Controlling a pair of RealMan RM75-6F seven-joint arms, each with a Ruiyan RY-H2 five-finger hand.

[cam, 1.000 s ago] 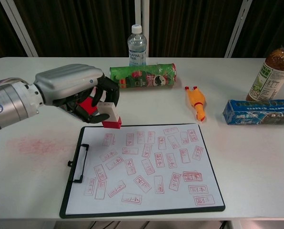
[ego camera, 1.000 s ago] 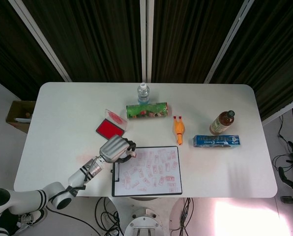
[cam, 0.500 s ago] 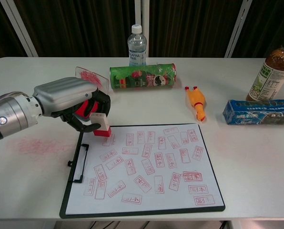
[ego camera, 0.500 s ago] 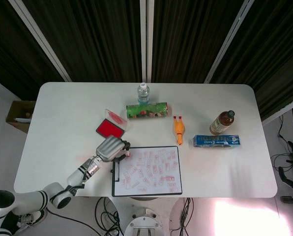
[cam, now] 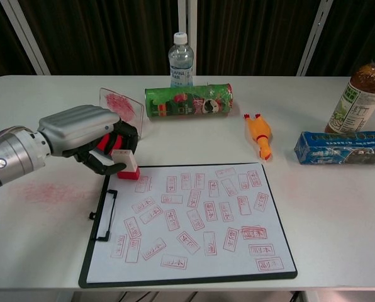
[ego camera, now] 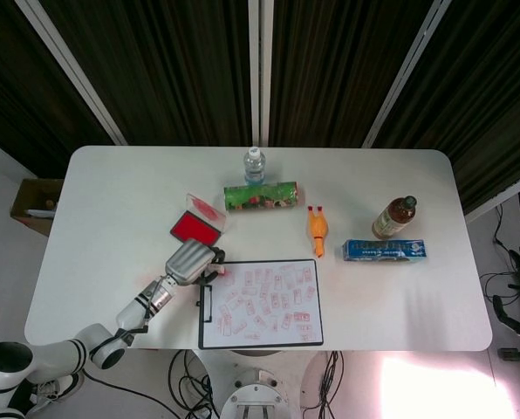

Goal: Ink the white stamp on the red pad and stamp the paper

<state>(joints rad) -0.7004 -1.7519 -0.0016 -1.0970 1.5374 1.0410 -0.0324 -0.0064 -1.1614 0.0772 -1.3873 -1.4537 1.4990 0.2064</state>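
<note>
Nearest the robot, a black clipboard (cam: 187, 277) lies flat on the white table (cam: 338, 214), its metal clip on the left edge. It holds a white sheet of paper (cam: 194, 217) covered with many small red rectangular stamp marks set at different angles.

At the paper's top left corner stands the small white block stamp with a red base (cam: 127, 165), red base down, right at the clipboard's edge. The chest view does not make clear whether the base is pressed onto the paper or held just above it. The robot's left hand (cam: 87, 135), silver-backed with dark fingers, reaches in from the left and grips the stamp, fingers curled around its white upper part. On the bare table to the left of the clipboard is a faint smear of red ink (cam: 46, 192).

Just behind the hand sits the red ink pad (ego camera: 195, 229), its clear hinged lid (cam: 121, 108) standing open and smudged with red.

Further back, a green cylindrical snack can (cam: 189, 100) lies on its side, and behind it a clear plastic water bottle with a white cap (cam: 180, 61) stands upright. To the right of the can lies an orange rubber chicken toy (cam: 258, 135). Further right, a blue rectangular box (cam: 341, 148) lies flat, with a brown tea bottle with a green label (cam: 358, 93) upright behind it.

The right hand appears only in the head view, partly cut off at the right edge.
</note>
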